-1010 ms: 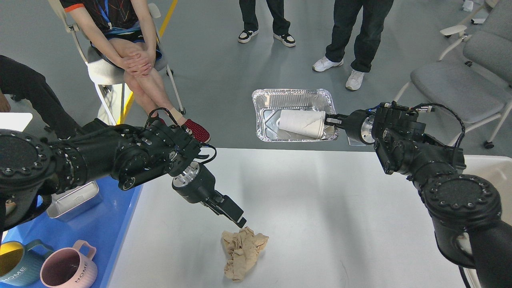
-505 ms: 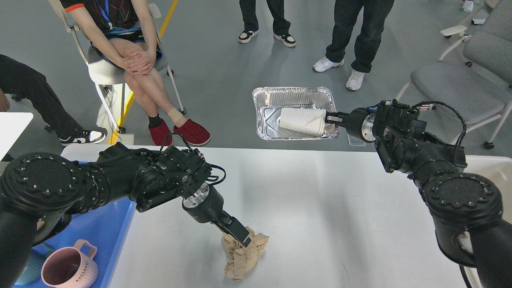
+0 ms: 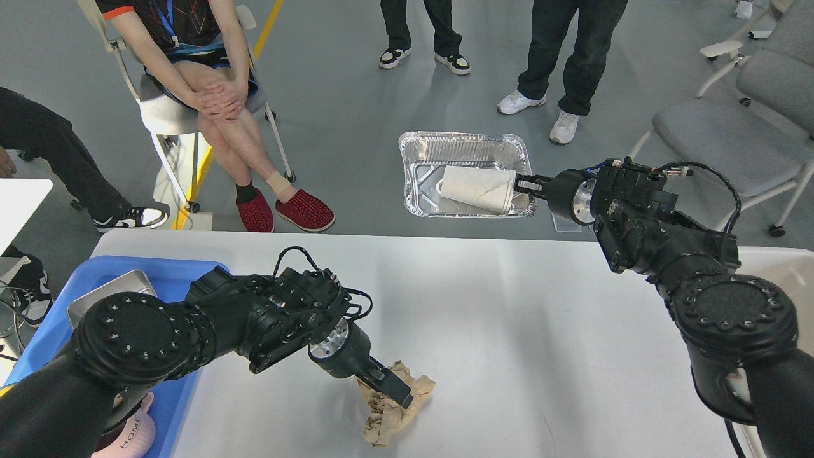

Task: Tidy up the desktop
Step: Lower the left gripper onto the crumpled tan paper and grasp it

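The white desktop (image 3: 521,324) fills the lower middle of the head view. A crumpled brown paper wad (image 3: 388,423) lies on it near the front. My left gripper (image 3: 399,395) is pressed down onto the top of the wad; its fingers look like one dark block, so I cannot tell if they grip. My right gripper (image 3: 525,185) is shut on the right rim of a foil tray (image 3: 445,149) and holds it in the air beyond the desktop's far edge. A white paper roll (image 3: 477,188) lies in the tray.
A blue plastic tray (image 3: 172,388) sits at the desktop's left end with a metal pan (image 3: 105,294) and a pink mug (image 3: 133,439). A white-rimmed bin (image 3: 779,267) shows at the right. People and chairs (image 3: 731,133) stand beyond the far edge.
My left arm swung down and to the right, and its gripper dropped from just above the paper wad onto it. The wad shifted slightly. The foil tray rose a little.
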`<state>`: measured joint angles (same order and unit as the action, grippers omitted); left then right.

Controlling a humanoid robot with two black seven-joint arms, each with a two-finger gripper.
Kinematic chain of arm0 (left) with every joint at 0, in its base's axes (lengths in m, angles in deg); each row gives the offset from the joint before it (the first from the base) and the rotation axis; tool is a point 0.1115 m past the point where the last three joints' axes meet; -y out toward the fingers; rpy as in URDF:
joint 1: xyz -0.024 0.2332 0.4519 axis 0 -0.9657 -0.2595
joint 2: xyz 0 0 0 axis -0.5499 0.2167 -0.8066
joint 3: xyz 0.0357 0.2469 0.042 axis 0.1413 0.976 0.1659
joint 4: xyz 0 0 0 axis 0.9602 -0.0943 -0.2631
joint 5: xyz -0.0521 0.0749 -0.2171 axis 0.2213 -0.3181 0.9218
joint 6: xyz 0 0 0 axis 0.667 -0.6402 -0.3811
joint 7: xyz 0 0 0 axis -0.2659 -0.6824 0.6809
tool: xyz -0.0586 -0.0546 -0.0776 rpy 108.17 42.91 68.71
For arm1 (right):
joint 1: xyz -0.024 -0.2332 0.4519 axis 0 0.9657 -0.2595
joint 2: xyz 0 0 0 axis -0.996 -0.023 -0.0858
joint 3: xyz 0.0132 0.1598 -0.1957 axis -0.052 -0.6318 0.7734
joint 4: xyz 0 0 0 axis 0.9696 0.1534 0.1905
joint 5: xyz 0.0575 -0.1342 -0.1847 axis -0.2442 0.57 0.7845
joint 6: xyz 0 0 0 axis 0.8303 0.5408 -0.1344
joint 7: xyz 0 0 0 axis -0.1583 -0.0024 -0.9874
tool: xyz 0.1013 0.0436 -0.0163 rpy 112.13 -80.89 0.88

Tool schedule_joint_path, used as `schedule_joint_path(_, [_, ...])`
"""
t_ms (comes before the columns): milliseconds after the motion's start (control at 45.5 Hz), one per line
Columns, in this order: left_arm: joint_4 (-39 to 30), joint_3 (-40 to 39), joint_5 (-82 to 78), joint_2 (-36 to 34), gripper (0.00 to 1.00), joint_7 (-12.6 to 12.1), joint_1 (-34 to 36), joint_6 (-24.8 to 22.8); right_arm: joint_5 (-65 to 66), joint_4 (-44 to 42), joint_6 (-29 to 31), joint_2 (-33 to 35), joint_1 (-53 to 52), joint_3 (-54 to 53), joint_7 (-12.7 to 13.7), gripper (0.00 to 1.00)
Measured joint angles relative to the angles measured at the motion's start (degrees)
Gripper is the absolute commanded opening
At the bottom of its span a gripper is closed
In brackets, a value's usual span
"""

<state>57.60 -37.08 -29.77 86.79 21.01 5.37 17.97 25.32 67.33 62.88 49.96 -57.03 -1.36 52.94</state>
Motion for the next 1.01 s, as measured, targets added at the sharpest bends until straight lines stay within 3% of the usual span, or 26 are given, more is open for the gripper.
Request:
schedule_joint_path(176, [1.0,0.6,1.1,1.9,0.70,0.2,-0.5,0.7,0.0,0.0,0.0,0.0,-0.2,0.0,0.0,0.00])
schedule_joint_path(307, [1.5,1.9,0.6,2.4,0.58,0.5,-1.1,1.1,0.0,0.0,0.0,0.0,-0.2,0.0,0.0,0.00])
schedule_joint_path(439, [1.5,3.4,0.5,2.4,0.31,0.7,-1.1,1.1,0.0,0.0,0.0,0.0,-0.2,0.0,0.0,0.00])
schedule_joint_path(593, [1.5,5.0,0.5,2.5,0.13,0.8,-1.0,1.2,0.0,0.0,0.0,0.0,-0.3,0.0,0.0,0.00])
schedule_joint_path(637, [1.5,5.2,0.5,2.5,0.02,0.8,-0.9,1.2,0.0,0.0,0.0,0.0,-0.3,0.0,0.0,0.00])
schedule_joint_path(1010, [1.5,6.2,0.2,2.8,0.01,1.3,1.6,0.4,0.0,-0.1,0.0,0.0,-0.1,0.0,0.1,0.00])
